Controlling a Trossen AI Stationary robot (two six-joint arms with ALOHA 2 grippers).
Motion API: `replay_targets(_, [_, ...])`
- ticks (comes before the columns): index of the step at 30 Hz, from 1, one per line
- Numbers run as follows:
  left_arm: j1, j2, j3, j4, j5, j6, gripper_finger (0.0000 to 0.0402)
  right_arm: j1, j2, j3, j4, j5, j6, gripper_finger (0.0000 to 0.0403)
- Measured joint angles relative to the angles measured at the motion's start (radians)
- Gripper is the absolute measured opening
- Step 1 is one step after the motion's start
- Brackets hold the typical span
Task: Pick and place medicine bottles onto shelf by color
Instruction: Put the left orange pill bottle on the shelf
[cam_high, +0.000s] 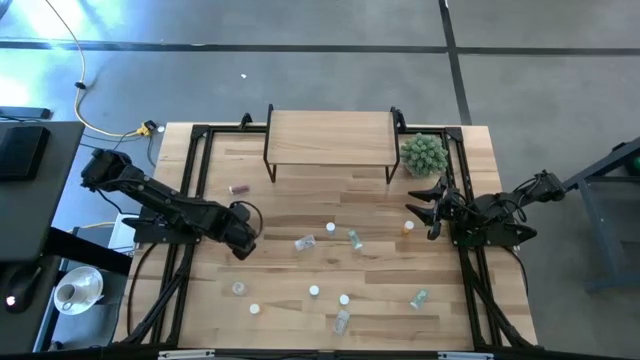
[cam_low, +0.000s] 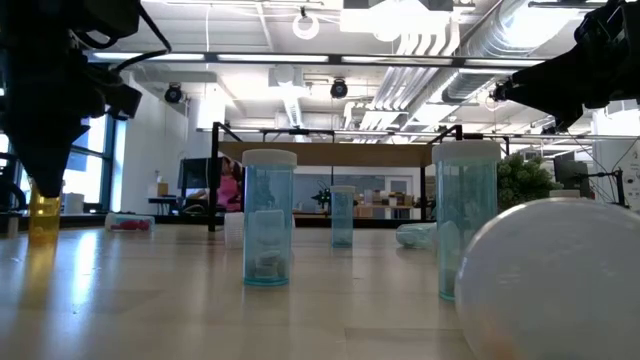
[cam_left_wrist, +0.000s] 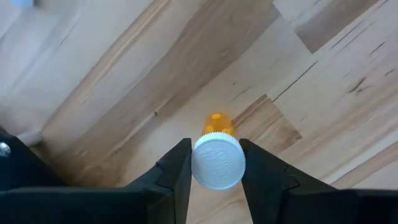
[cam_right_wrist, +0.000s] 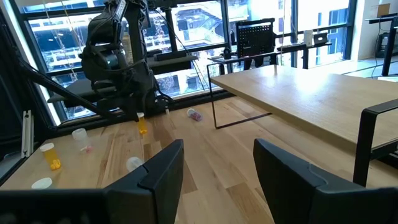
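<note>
- Looking from the high view, the left gripper (cam_high: 243, 243) is low over the left part of the bench (cam_high: 290, 190), and the right gripper (cam_high: 428, 211) waits at the right side, beside the green plant ball (cam_high: 424, 153). The shelf (cam_high: 330, 137) stands at the far edge and carries no bottle. Many medicine bottles (cam_high: 305, 243) lie scattered on the bench, so I judge the task is near its beginning.
- Across the low view, a dark arm comes down at one side, and an orange bottle (cam_low: 43, 218) shows just under it. Blue bottles (cam_low: 269, 217) stand upright in the middle.
- At the left wrist view, the two fingers (cam_left_wrist: 176, 174) are closed on the white cap of the orange bottle (cam_left_wrist: 216, 160), one on each side and touching it. Its orange body points down to the bench. The step in hand is the grasp of this bottle.
- From the right wrist view, the right fingers (cam_right_wrist: 163, 168) are apart and hold nothing. The shelf (cam_right_wrist: 311, 87) is in front of them.
- My judgement for the next move: lift the orange bottle straight up, carry it over to the shelf, and set it upright in the place meant for orange.
</note>
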Motion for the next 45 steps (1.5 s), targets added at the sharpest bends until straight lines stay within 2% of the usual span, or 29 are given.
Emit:
replay_targets(4, [0.052, 0.000, 0.039, -0.004, -0.003, 0.118, 0.0114, 0.000, 0.000, 0.000, 0.000, 0.000, 0.000, 0.0186])
replay_targets(8, [0.128, -0.001, 0.131, -0.032, -0.034, 0.297, 0.0114, 0.000, 0.000, 0.000, 0.000, 0.000, 0.000, 0.0186])
replay_targets(19, [0.378, -0.001, 0.517, -0.075, -0.134, 0.713, 0.0111, 0.000, 0.000, 0.000, 0.000, 0.000, 0.000, 0.0186])
replay_targets(25, [0.527, 0.002, 0.712, -0.050, -0.257, 0.873, 0.0110, 0.000, 0.000, 0.000, 0.000, 0.000, 0.000, 0.0186])
replay_targets(29, [0.638, 0.037, 0.833, -0.026, -0.250, 0.973, 0.0112, 0.000, 0.000, 0.000, 0.000, 0.000, 0.000, 0.0186])
replay_targets(34, [0.762, 0.137, 1.008, -0.046, -0.245, 1.072, 0.0112, 0.000, 0.000, 0.000, 0.000, 0.000, 0.000, 0.0186])
replay_targets(40, [0.877, 0.288, 1.187, -0.153, -0.176, 1.109, 0.0112, 0.000, 0.000, 0.000, 0.000, 0.000, 0.000, 0.0186])
replay_targets(45, [0.948, 0.400, 1.279, -0.248, -0.112, 1.108, 0.0113, 0.000, 0.000, 0.000, 0.000, 0.000, 0.000, 0.0186])
